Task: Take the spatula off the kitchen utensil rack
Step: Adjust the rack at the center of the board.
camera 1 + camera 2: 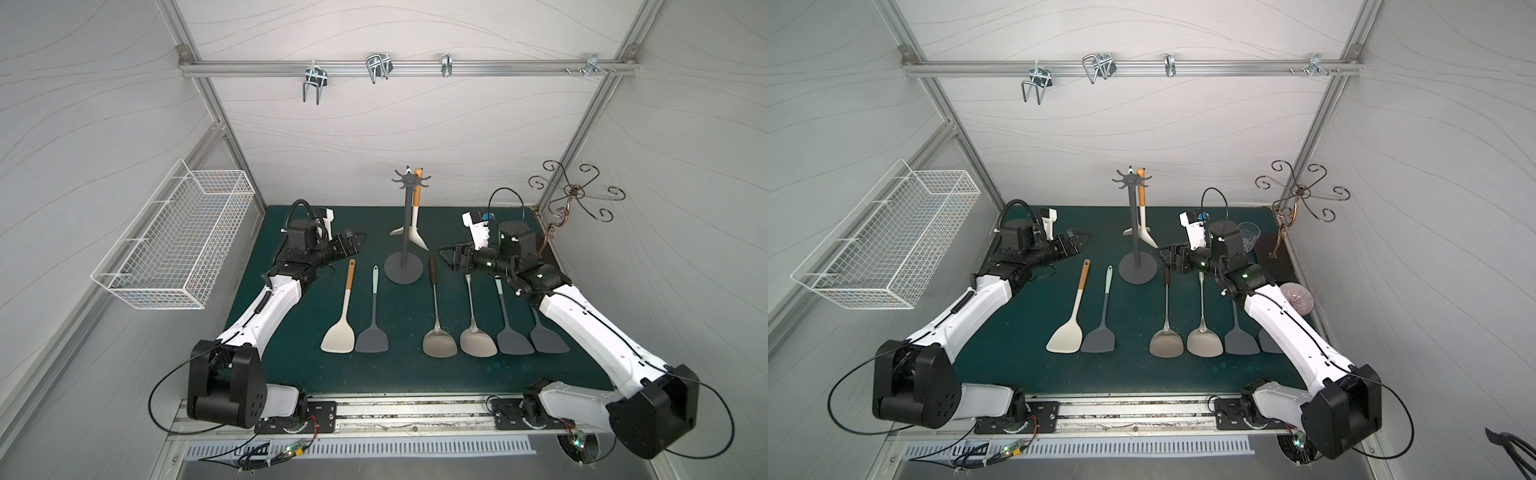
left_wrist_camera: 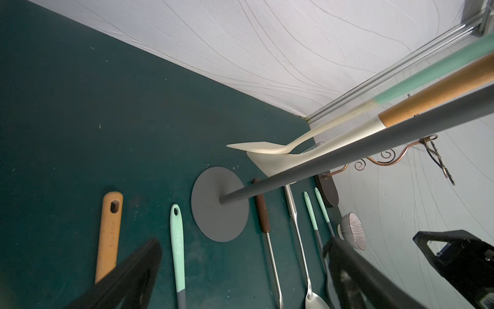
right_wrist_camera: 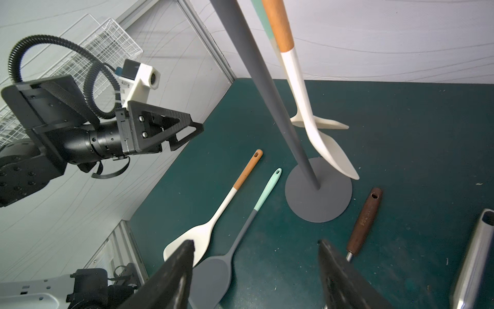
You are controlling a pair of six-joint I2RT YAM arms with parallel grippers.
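- Dark grey metal utensil rack [image 1: 409,224]: upright at rear centre of the green bench [image 1: 291,365], between both hands.
- Hanging from its crown, two: orange-handled cream spatula [image 1: 417,195], mint-handled cream spatula [image 2: 427,73].
- Six loose spatulas [image 1: 434,316] lie in a row before its base.
- Left hand [image 1: 360,242]: jaws wide, empty.
- Right hand [image 1: 441,255]: jaws apart, empty.

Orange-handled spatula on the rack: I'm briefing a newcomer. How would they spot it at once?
On the green mat, find the dark grey rack standing mid-back. Two spatulas hang from its crown. Pick the orange-handled spatula, not its mint-handled neighbour; a look-alike lies flat on the mat.
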